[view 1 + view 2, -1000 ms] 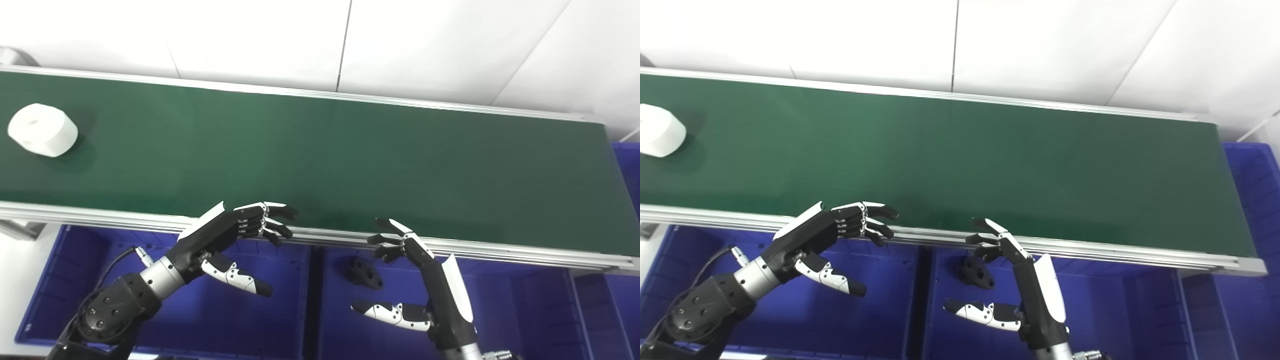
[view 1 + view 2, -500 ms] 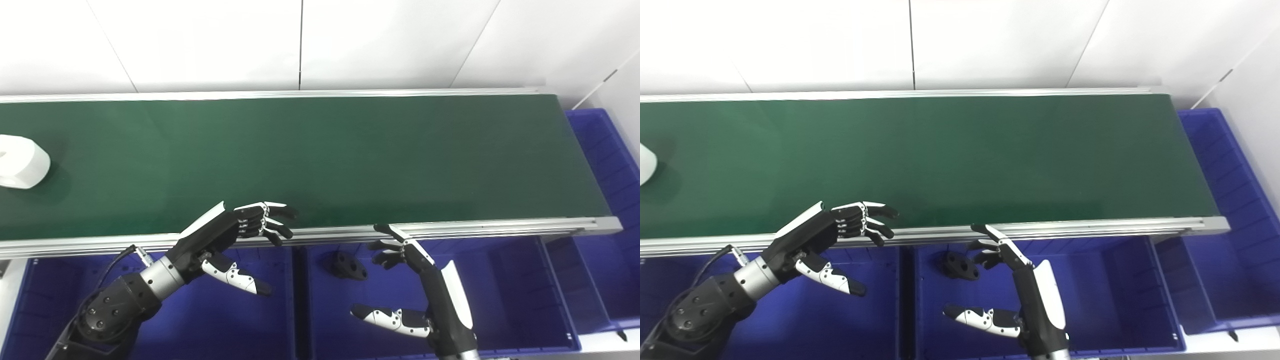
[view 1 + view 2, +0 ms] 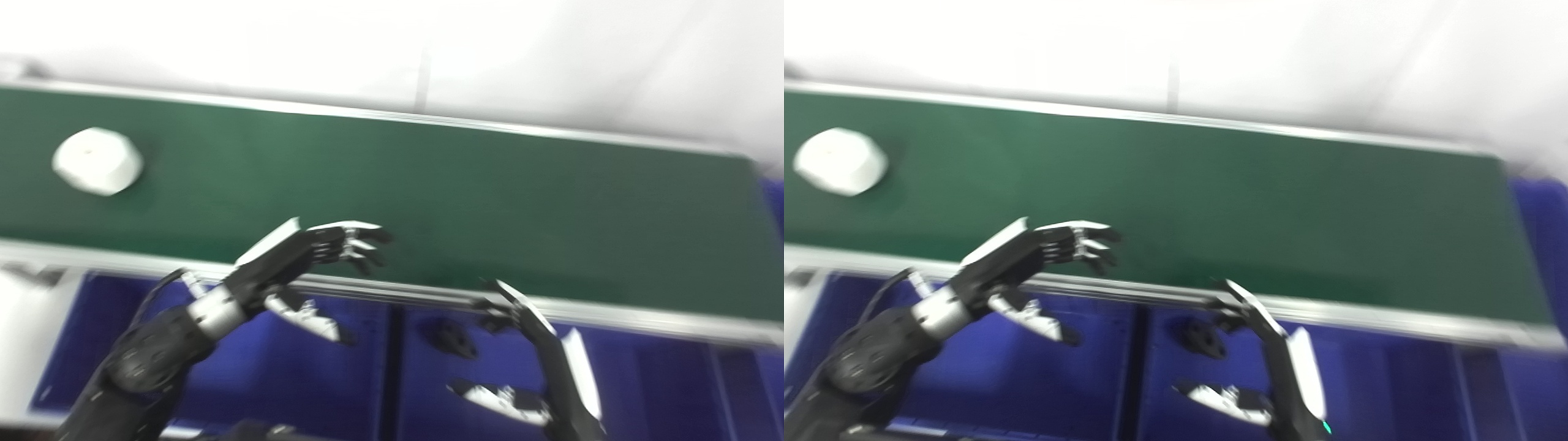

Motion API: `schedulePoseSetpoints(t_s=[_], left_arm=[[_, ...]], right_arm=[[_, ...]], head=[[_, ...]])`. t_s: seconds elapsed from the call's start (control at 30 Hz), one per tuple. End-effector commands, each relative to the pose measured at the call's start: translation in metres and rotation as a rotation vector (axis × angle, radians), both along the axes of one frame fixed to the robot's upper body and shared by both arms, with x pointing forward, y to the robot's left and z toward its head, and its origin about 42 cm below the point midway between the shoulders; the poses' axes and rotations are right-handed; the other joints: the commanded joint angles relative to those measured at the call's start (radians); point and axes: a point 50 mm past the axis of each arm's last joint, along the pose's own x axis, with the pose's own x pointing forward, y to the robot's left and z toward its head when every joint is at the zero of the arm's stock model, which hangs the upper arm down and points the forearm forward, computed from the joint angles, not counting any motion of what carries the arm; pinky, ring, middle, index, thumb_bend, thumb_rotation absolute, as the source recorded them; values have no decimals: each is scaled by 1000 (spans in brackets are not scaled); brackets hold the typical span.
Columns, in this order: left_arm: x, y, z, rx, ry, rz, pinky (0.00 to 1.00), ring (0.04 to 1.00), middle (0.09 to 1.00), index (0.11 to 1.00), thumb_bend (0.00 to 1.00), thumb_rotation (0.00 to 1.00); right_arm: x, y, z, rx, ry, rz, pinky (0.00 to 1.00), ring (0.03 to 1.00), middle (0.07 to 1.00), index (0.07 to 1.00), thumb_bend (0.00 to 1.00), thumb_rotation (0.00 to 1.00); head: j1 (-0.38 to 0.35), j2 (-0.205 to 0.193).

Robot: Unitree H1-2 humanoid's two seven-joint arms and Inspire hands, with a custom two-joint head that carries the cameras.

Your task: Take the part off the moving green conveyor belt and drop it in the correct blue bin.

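White part [image 3: 98,161] lies on belt [image 3: 490,196], well left of left hand [image 3: 306,257]

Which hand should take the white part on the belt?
Left. The white part lies at the belt's left end, and the open left hand already reaches over the near rail on that side. The right hand, partly closed, hovers over the bins, farther away.

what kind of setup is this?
Likely a parts-sorting cell in a lab or factory mock-up: a green belt carrying a white part, with blue bins along its near edge, one holding a dark part.
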Motion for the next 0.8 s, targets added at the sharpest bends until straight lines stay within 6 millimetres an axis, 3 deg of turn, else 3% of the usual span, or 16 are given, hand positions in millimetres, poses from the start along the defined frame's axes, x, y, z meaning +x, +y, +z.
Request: schedulePoseSetpoints(t_s=[0.0, 0.2, 0.5, 0.77], left_arm=[[-1, 1, 3, -1, -46, 5, 634, 707, 834, 784, 798, 0], [-3, 2, -3, -1, -44, 13, 639, 712, 836, 781, 799, 0], [-1, 7, -1, 2, -60, 18, 642, 719, 839, 787, 793, 0], [19, 15, 21, 76, -230, 34, 636, 741, 836, 783, 792, 0]], right_arm=[[-4, -2, 7, 34, -64, 0, 569, 608, 688, 823, 718, 287], [-3, -3, 3, 28, -67, -5, 583, 617, 690, 823, 734, 318], [-5, -1, 0, 31, -71, 1, 585, 623, 696, 823, 732, 322], [-5, 0, 0, 29, -76, 1, 587, 625, 698, 829, 728, 319]], head=[[-4, -4], [-31, -29], [-43, -33], [-44, -38]])
